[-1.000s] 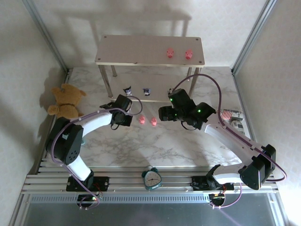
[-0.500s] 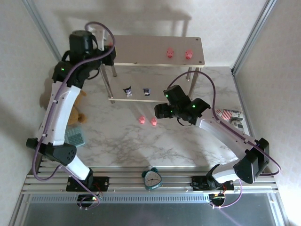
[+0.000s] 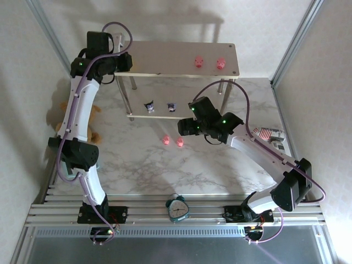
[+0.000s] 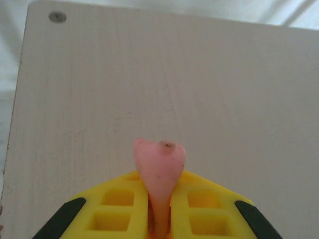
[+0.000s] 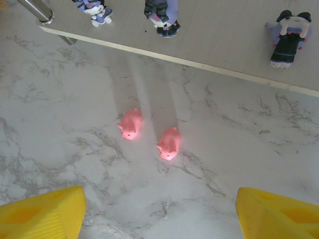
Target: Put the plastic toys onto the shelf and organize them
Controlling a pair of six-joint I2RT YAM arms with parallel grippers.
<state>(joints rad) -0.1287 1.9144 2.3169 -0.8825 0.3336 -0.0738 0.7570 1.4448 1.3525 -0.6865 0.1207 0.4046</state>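
Now the left end effector [image 4: 159, 221] grips a pig [image 4: 159, 162] over the left of the shelf [image 4: 234, 94], release due next; the right end effector [image 5: 159, 214] hangs open.

The top external camera looks down from above and behind the arm bases over the white marble table [image 3: 165, 170] and two-tier beige-board, silver-legged shelf [image 3: 165, 58]. The left wrist camera sits close over the shelf's top board [image 4: 199, 74]; the right wrist camera, farther off, faces the table and the lower board [image 5: 224, 35], both also in the top view.
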